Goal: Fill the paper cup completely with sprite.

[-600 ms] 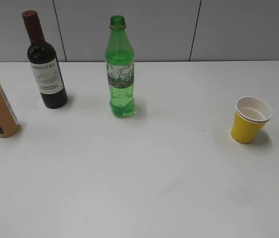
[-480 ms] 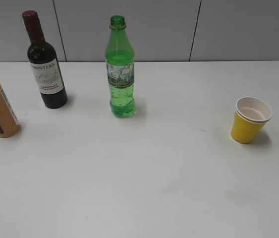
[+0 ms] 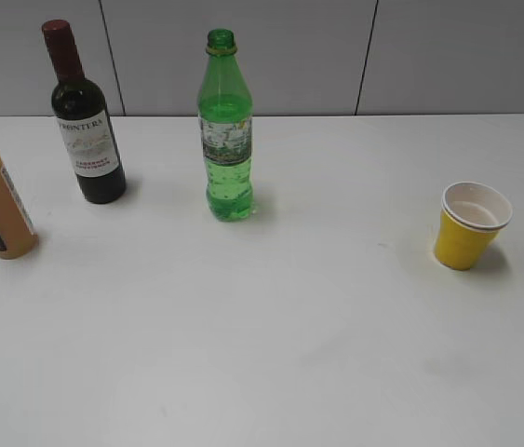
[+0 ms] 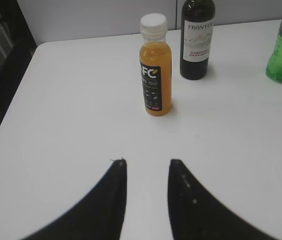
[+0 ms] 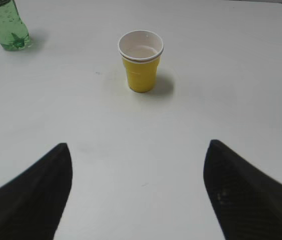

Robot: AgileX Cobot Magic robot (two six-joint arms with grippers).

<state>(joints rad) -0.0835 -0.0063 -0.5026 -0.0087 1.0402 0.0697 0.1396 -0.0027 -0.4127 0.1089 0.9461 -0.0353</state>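
While both hover apart, right claw (image 5: pixel 138 150) gapes.

Even, bright overhead light casts soft short shadows on the white table (image 3: pixel 271 354); all views are sharp.

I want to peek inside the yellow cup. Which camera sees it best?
The right wrist view: the paper cup stands close, upright, its white inside showing. The exterior view shows it smaller, at the table's right. The left wrist view misses it.

Plastic, glass, paper on a matt bench

Glossy transparent green plastic bottle (image 3: pixel 225 130); shiny dark glass wine bottle (image 3: pixel 85 116); matt yellow paper cup (image 3: pixel 470 226); smooth white bench (image 3: pixel 271 326).
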